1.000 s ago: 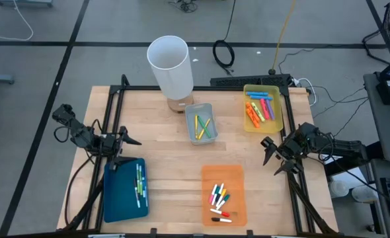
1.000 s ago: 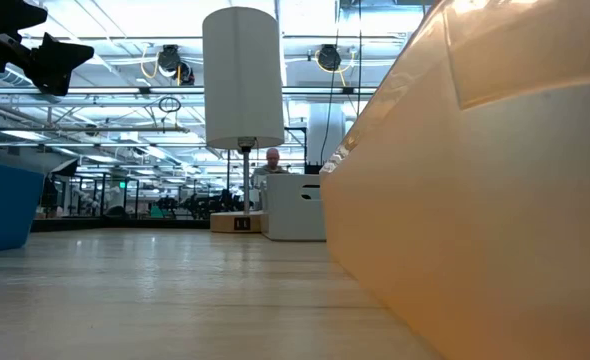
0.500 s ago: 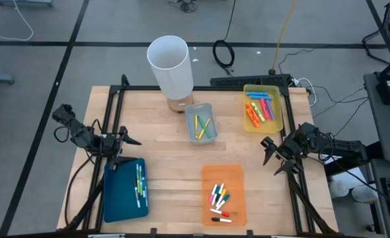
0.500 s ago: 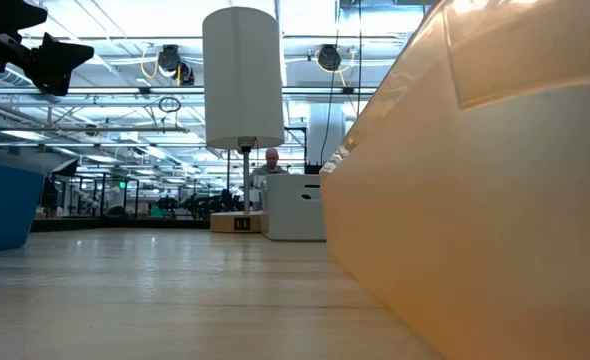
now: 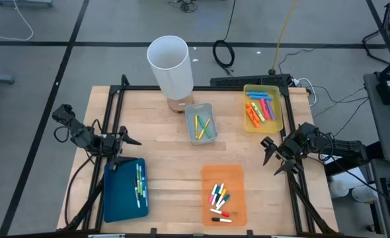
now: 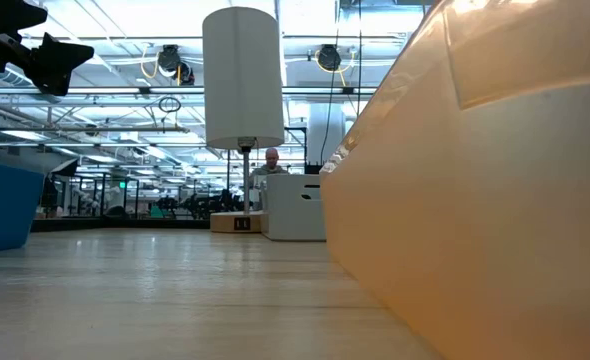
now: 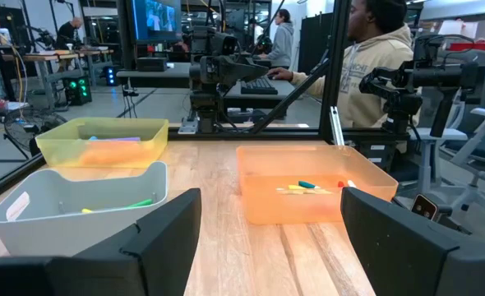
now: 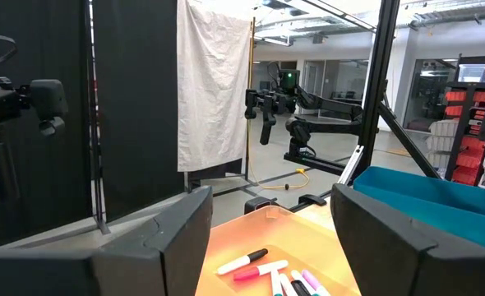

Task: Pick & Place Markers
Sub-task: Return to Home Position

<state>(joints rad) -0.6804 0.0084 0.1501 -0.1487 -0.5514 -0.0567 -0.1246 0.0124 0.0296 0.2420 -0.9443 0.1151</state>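
The markers lie sorted in four trays on the wooden table. Blue, orange, yellow-green, pink and purple ones lie in the yellow tray. Yellow and green ones lie in the grey tray. White-bodied ones with coloured caps lie in the orange tray, and a few lie in the blue tray. My left gripper hovers open at the table's left edge, above the blue tray's far end. My right gripper hovers open at the right edge. Both hold nothing.
A tall white cylinder stands on a small base at the table's far edge, beside the grey tray. A black frame borders the table. Bare wood lies in the middle between the trays. A person sits beyond the table in the left wrist view.
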